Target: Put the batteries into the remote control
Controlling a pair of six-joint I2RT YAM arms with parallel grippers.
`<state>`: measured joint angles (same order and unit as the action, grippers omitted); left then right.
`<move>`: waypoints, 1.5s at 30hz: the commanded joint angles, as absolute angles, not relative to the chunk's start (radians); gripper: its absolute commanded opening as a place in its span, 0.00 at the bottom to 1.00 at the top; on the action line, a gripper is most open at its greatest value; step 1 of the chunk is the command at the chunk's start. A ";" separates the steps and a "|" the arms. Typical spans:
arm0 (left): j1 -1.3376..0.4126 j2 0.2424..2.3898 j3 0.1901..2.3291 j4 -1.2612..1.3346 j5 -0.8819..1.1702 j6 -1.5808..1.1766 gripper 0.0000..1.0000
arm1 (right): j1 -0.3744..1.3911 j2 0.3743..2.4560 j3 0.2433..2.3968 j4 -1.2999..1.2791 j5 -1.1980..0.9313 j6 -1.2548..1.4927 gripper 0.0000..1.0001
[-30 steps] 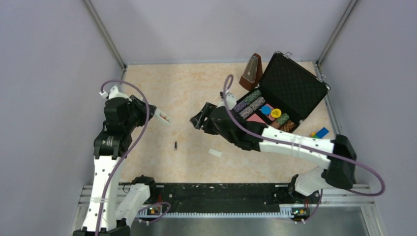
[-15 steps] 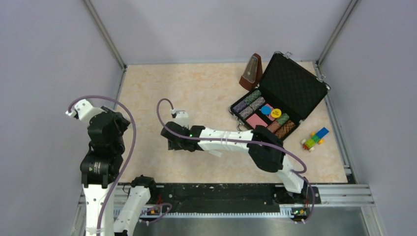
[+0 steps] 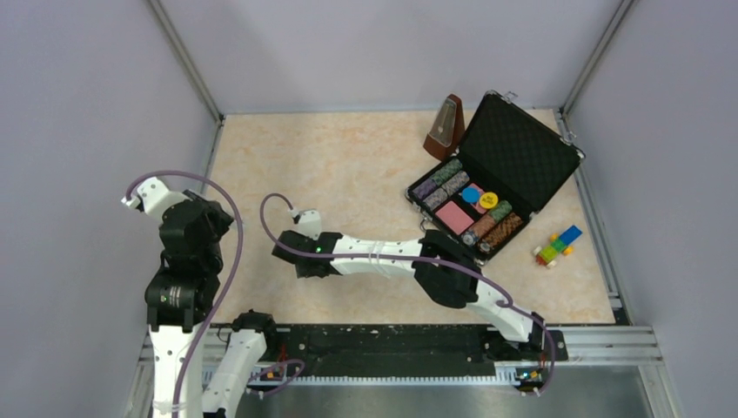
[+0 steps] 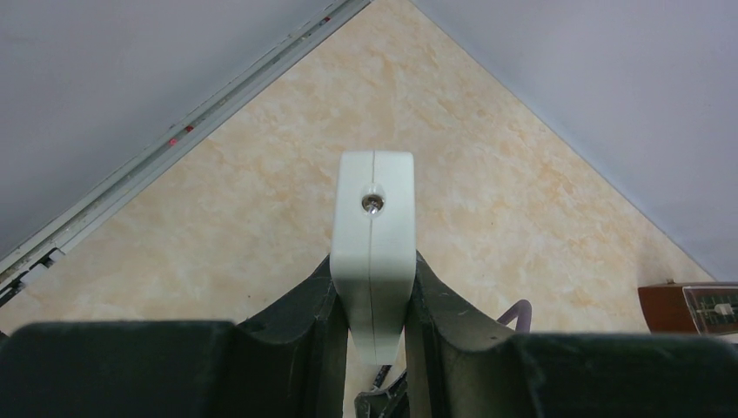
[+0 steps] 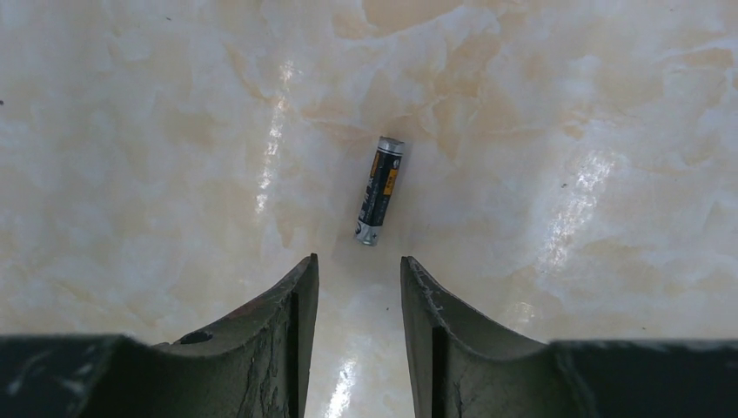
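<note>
The remote control [image 4: 374, 231], a slim white bar seen end-on, is clamped between the jaws of my left gripper [image 4: 374, 272] and held above the table. In the top view the left gripper [image 3: 202, 219] is at the left side, and the remote does not show there. The black battery [image 5: 380, 190] lies on the table just ahead of my right gripper [image 5: 358, 261], which is open and empty with its jaws low over the table. In the top view the right gripper [image 3: 291, 257] covers that battery. The red battery is out of view.
An open black case of poker chips [image 3: 496, 187] stands at the back right, with a brown metronome [image 3: 445, 129] behind it. Coloured toy blocks [image 3: 557, 246] lie at the right. The right arm stretches across the table's middle. Walls close in both sides.
My right arm has swung left across the table and come down to the black battery. My left arm has drawn back towards the left wall with the remote.
</note>
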<state>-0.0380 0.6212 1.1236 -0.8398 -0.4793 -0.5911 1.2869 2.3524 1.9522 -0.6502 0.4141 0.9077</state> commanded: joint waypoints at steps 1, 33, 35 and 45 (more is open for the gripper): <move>-0.036 0.609 1.122 -0.788 -0.466 -0.597 0.00 | 1.289 2.379 1.997 -0.690 0.466 0.900 0.39; -0.039 0.629 1.088 -0.735 -0.341 -0.590 0.00 | 1.212 2.274 1.881 -0.730 0.528 0.839 0.00; -0.038 0.643 1.069 -0.721 -0.276 -0.595 0.00 | 1.203 2.186 1.792 -0.703 0.537 0.813 0.00; -0.037 0.791 0.862 -0.301 0.600 -0.616 0.00 | 1.164 1.666 1.356 -0.645 0.501 0.712 0.00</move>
